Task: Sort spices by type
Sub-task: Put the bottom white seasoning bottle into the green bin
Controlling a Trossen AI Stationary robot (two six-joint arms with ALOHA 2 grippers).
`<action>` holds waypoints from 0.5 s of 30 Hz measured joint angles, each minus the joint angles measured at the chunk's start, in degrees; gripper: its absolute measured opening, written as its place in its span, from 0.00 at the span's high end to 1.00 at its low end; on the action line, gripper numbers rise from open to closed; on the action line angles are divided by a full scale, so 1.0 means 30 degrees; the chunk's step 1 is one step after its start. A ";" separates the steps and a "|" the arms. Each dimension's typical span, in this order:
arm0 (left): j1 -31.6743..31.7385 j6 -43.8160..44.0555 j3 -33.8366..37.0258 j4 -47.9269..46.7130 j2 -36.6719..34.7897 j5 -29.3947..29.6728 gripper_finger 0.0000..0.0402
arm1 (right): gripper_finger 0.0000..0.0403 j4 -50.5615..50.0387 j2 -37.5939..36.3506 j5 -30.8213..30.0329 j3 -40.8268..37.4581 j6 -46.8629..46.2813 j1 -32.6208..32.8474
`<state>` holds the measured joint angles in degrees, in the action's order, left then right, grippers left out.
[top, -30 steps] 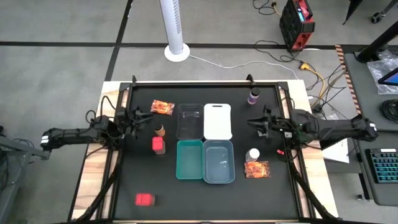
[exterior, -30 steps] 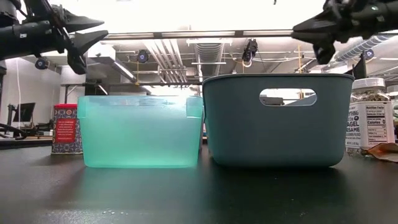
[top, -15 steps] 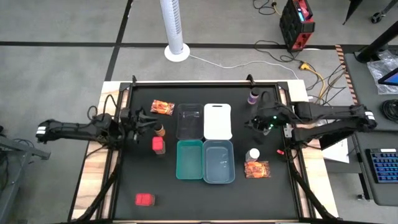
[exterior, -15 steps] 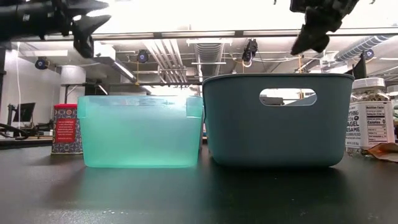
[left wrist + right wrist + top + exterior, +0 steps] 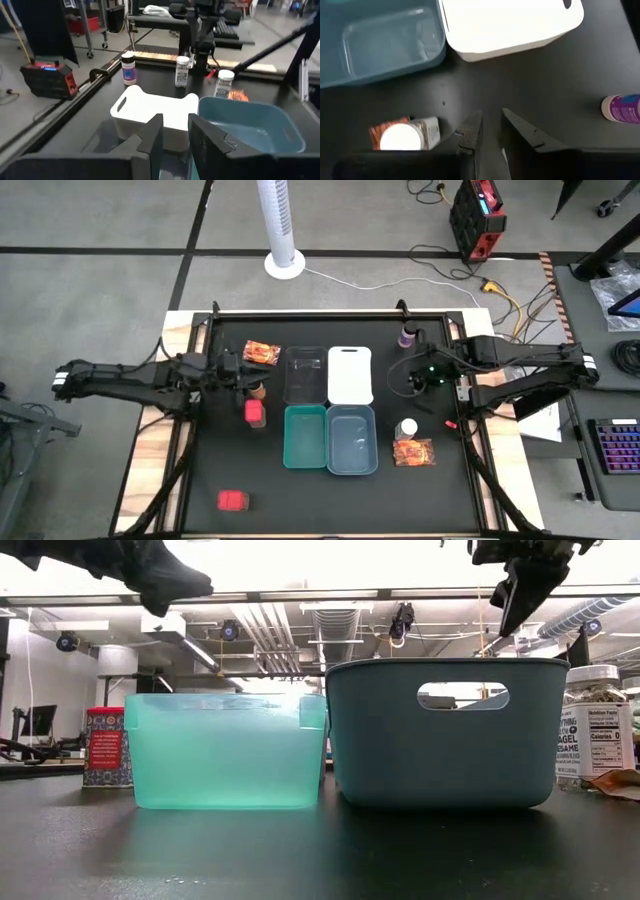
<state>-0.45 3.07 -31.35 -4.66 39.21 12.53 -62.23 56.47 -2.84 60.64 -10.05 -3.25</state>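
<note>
Black table (image 5: 230,465), four trays (image 5: 330,408) mid-table, spices (image 5: 232,500) scattered around them

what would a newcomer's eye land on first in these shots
Most likely the block of four trays mid-table: clear and white behind, teal and grey-blue in front, with none of the spices in them. Next, the two dark arms reaching in from either side, the left gripper above the brown-capped bottle and the right gripper over bare tabletop right of the white tray. A lone red box sits front left.
</note>
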 joint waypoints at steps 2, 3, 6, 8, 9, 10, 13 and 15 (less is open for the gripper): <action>0.0000 -0.0771 -0.0154 -0.0001 0.0425 0.0007 0.81 | 0.85 0.0391 0.0002 -0.0009 0.0000 -0.0652 -0.0007; 0.0000 -0.1154 -0.0181 -0.0003 0.0639 0.0007 0.81 | 0.85 0.0548 0.0007 -0.0006 0.0000 -0.0855 -0.0007; 0.0000 -0.1888 -0.0158 0.0075 0.1183 0.0098 0.81 | 0.85 0.1027 0.0002 -0.0003 0.0000 -0.1031 -0.0007; 0.0007 -0.2137 -0.0109 0.0342 0.1515 0.0146 0.81 | 0.85 0.1414 0.0000 -0.0003 0.0000 -0.1083 -0.0007; 0.0000 -0.2222 -0.0103 0.0510 0.1694 0.0146 0.81 | 0.85 0.1592 0.0007 -0.0003 -0.0007 -0.1092 -0.0007; 0.0007 -0.2250 -0.0103 0.0681 0.1865 0.0146 0.81 | 0.85 0.1833 0.0004 -0.0003 -0.0007 -0.1089 -0.0007; 0.0022 -0.2338 -0.0096 0.1433 0.2402 0.0153 0.81 | 0.85 0.2659 0.0133 -0.0005 -0.0007 -0.1379 -0.0007; 0.0022 -0.2536 -0.0201 0.1513 0.2779 0.0153 0.81 | 0.85 0.2976 0.0370 -0.0039 -0.0007 -0.1573 -0.0007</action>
<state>-0.38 -4.54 -31.95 -0.12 47.55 12.99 -53.30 57.58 -2.96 60.62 -14.77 -3.27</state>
